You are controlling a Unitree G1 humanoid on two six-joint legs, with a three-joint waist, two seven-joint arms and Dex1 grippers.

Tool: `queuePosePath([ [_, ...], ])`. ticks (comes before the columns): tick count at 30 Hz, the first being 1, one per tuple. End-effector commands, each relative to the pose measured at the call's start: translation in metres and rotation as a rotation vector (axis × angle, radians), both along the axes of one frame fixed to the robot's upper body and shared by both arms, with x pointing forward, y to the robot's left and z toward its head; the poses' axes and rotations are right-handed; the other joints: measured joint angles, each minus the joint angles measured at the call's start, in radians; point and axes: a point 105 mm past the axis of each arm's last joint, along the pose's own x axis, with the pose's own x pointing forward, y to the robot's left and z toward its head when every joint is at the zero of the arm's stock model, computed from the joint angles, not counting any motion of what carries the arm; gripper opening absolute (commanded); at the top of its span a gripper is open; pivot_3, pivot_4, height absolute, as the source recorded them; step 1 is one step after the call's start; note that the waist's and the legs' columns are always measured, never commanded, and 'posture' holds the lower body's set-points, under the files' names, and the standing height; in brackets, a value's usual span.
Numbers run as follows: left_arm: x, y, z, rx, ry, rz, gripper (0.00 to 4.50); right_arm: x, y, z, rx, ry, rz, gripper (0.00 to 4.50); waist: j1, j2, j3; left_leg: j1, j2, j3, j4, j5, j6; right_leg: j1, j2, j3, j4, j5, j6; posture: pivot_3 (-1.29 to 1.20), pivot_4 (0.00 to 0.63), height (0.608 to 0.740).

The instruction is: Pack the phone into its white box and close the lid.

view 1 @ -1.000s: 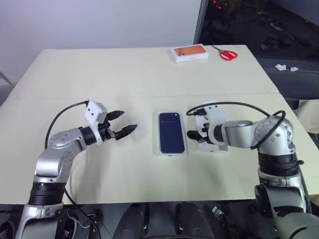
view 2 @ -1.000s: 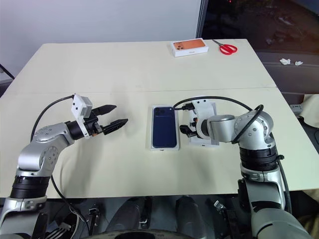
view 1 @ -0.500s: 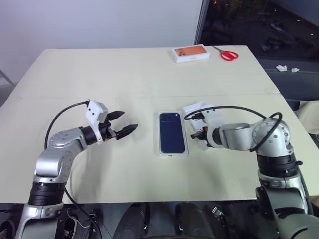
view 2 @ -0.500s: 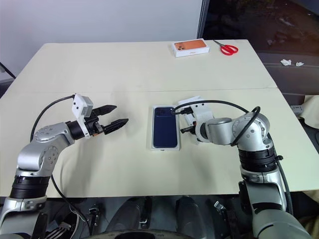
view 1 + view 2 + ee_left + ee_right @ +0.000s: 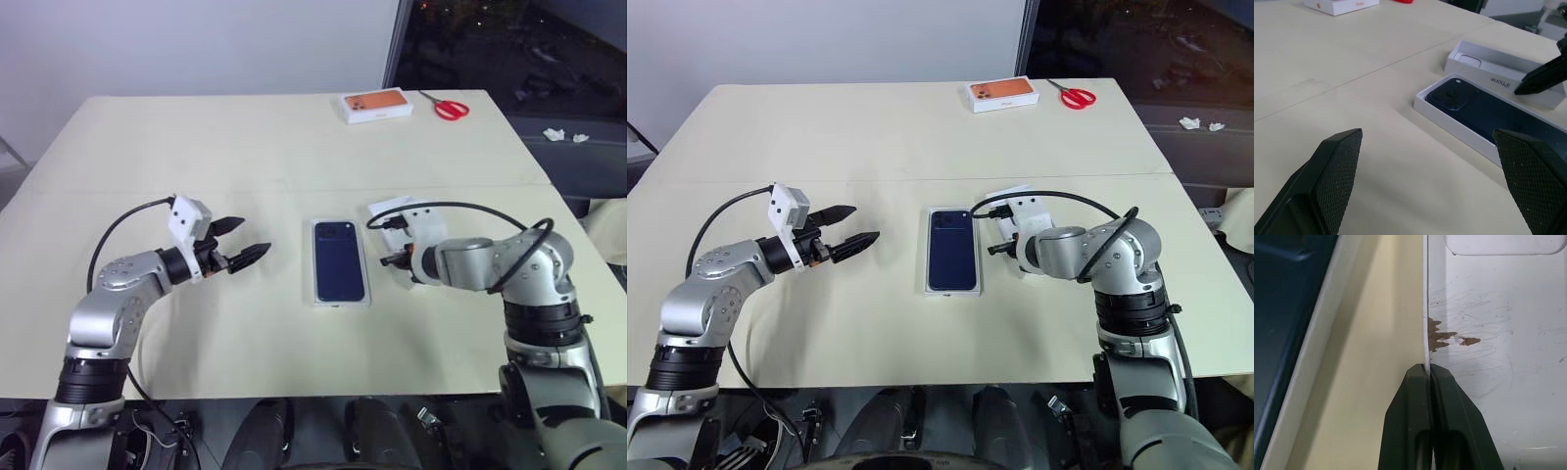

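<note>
Pinching the lid (image 5: 1488,333) wall, my right gripper (image 5: 1429,377) is clamped tight — phone (image 5: 338,260) in the white box (image 5: 1449,120) just beside. My left gripper (image 5: 252,241) hangs wide — well apart from them.

Evenly and brightly lit from overhead, with soft, faint shadows on the pale table (image 5: 294,147) and no hard glare. Dark and underexposed beyond the window (image 5: 509,49) at the far right, perhaps night outside. Sharp up close in the wrist views, the left gripper's fingertips (image 5: 1334,166) large and clear.
</note>
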Motion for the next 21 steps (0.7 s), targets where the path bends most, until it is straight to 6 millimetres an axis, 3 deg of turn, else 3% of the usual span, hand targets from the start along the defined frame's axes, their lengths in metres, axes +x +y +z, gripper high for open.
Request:
queuePosePath([
  [1,0.001,0.0,0.015,-0.007,-0.056,0.001,4.5,0.011,0.009,0.028,0.181,-0.098,-0.022,0.06,-0.005,0.0,0.0,0.0,0.0,0.0,0.0,0.0,0.0,0.0,0.0,0.0,0.0,0.0,0.0,0.0,0.15,0.74],
  [5,0.003,0.007,0.018,-0.017,-0.066,0.024,4.5,0.022,0.041,0.078,0.55,-0.203,0.103,0.06,-0.007,0.001,0.001,0.0,0.001,0.001,0.0,0.0,0.0,-0.001,0.001,0.001,0.001,0.0,0.0,0.0,0.15,0.74],
  [8,0.004,0.009,0.019,-0.024,-0.062,0.028,4.5,0.02,0.059,0.098,0.747,-0.22,0.192,0.06,-0.006,0.001,0.001,0.0,0.001,0.001,-0.001,0.0,0.0,-0.002,0.002,0.002,0.002,0.0,0.0,0.0,0.15,0.74],
  [14,0.004,0.011,0.023,-0.027,-0.067,0.033,4.5,0.005,0.083,0.099,0.927,-0.166,0.295,0.06,-0.001,0.001,0.001,0.0,0.0,0.001,-0.001,0.0,0.0,-0.002,0.0,0.002,0.002,0.0,0.0,0.0,0.15,0.74],
  [18,0.002,0.015,0.03,-0.041,-0.092,0.035,4.5,-0.017,0.111,0.112,1.225,-0.088,0.399,0.06,-0.008,0.001,0.001,0.0,0.001,0.001,-0.002,0.0,0.0,-0.003,0.001,0.002,0.002,0.0,0.0,0.0,0.15,0.74],
  [21,0.001,0.018,0.036,-0.07,-0.106,0.038,4.5,-0.032,0.12,0.108,1.284,-0.011,0.411,0.06,-0.014,0.002,0.001,0.0,0.001,0.001,-0.002,0.0,0.0,-0.004,0.001,0.003,0.003,0.0,0.0,0.0,0.15,0.74],
])
